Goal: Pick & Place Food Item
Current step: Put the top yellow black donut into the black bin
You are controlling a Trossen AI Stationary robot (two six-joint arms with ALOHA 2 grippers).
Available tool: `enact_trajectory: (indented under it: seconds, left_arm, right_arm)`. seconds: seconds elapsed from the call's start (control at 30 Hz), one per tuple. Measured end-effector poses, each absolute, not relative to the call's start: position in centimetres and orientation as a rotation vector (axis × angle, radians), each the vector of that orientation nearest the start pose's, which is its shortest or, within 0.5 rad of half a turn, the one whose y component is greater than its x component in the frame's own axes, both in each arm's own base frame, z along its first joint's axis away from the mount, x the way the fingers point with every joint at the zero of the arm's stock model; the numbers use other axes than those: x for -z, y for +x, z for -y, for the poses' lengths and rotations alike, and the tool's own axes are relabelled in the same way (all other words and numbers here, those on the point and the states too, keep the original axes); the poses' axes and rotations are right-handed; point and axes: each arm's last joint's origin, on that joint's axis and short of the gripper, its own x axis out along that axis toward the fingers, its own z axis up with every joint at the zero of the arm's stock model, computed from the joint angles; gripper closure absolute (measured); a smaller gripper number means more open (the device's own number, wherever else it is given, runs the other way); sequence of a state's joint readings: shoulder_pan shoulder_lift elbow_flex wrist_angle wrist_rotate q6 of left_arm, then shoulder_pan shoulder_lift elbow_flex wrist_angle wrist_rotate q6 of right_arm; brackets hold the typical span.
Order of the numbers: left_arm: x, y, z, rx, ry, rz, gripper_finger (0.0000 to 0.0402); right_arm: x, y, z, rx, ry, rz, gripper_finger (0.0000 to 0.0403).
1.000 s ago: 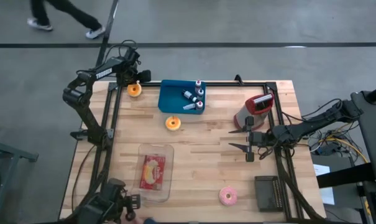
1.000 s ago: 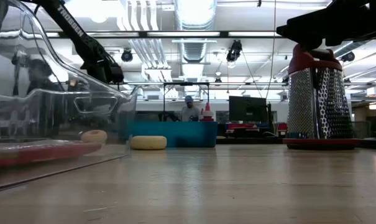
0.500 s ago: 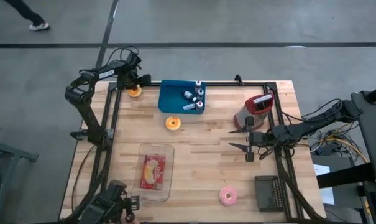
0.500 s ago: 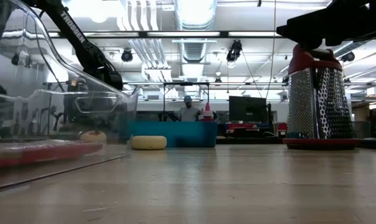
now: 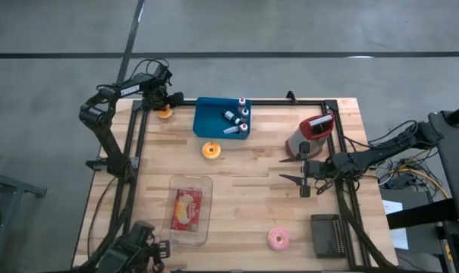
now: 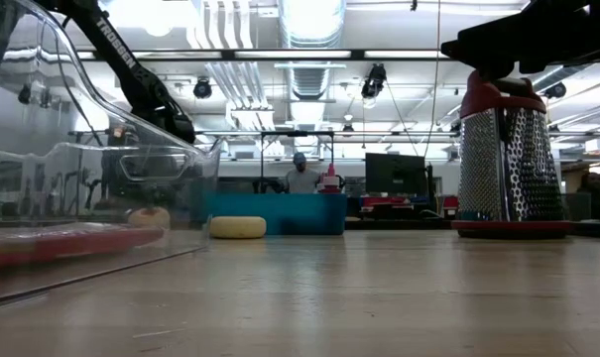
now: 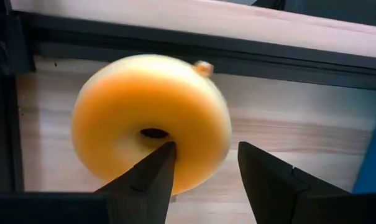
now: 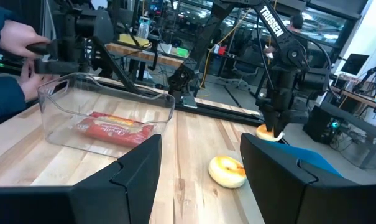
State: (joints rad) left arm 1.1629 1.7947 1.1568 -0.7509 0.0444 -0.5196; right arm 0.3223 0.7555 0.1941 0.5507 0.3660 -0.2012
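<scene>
An orange donut (image 7: 151, 118) lies flat on the wood at the table's far left corner (image 5: 165, 114). My left gripper (image 7: 204, 149) points down over it, open. One finger (image 7: 156, 168) is at the donut's hole. The other (image 7: 262, 174) stands outside the rim, with bare wood showing between it and the donut. A second, yellow-orange donut (image 5: 211, 149) lies near the table's middle. A pink donut (image 5: 278, 240) lies near the front edge. My right gripper (image 5: 282, 169) waits open at the right, level, pointing toward the table's left. My left gripper comes at the donut from above, its fingers astride one side of the ring (image 7: 200, 134), one finger at the hole and one outside the rim. I cannot tell whether either finger touches the donut. The donut lies flat on the table.
A clear container (image 5: 188, 209) holding a red packet stands at the front left. A blue tray (image 5: 214, 121) with small bottles is at the far middle, a grater (image 5: 310, 135) at the far right, a dark block (image 5: 327, 235) at the front right. A person's hands (image 8: 20, 43) show beyond the container.
My left gripper has come down onto the orange donut at the far left corner, tipping slightly, and now covers most of it in the high view. The donut has stayed where it was.
</scene>
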Motion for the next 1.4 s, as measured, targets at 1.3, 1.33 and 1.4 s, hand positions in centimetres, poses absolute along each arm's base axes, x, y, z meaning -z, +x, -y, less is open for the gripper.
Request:
enact_trajectory:
  seconds: [1.3, 1.33, 1.4]
  left_arm:
    - [-17.9, 13.1, -29.5, -1.244, -1.29, -0.932, 0.0364]
    - [-18.3, 13.1, -29.4, -1.235, -1.289, -0.92, 0.0364]
    - [-19.2, 13.2, -29.0, -1.228, -1.275, -0.898, 0.0363]
  right_arm:
    - [-20.4, 15.7, -4.2, 0.042, -0.205, -0.014, 0.0186]
    - [-20.4, 15.7, -4.1, 0.042, -0.205, -0.014, 0.0186]
    - [-20.4, 15.7, -4.2, 0.042, -0.205, -0.014, 0.0186]
